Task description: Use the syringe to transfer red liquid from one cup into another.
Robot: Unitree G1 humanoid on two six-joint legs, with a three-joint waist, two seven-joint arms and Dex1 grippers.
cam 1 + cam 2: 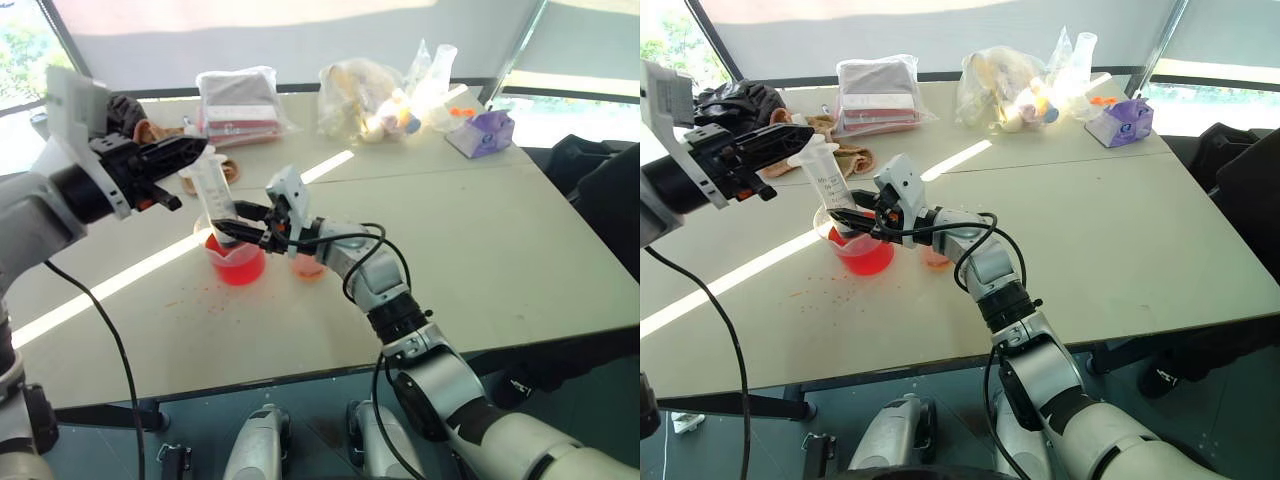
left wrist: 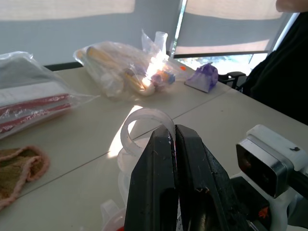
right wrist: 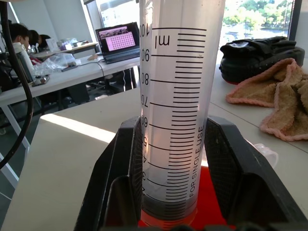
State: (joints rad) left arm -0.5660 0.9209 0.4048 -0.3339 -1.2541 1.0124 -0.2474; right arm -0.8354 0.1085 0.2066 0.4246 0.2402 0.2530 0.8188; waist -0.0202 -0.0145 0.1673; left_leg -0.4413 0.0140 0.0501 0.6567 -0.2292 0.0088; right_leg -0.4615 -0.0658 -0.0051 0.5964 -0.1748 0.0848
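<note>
Right wrist view: right gripper [image 3: 171, 192] has its fingers clamped on the syringe [image 3: 180, 110] barrel, upright, tip down in the red liquid [image 1: 240, 268] of the wide beaker [image 1: 236, 262] on the worktop [image 1: 480, 250]. Left gripper [image 1: 190, 152] has its fingers pinched closed on the plunger top. Small cup [image 1: 308, 266] sits just beside the beaker. Barrel looks nearly empty, so next I'd pull the plunger straight up slowly, keep the tip submerged, hold the barrel steady to avoid tipping the beaker.
</note>
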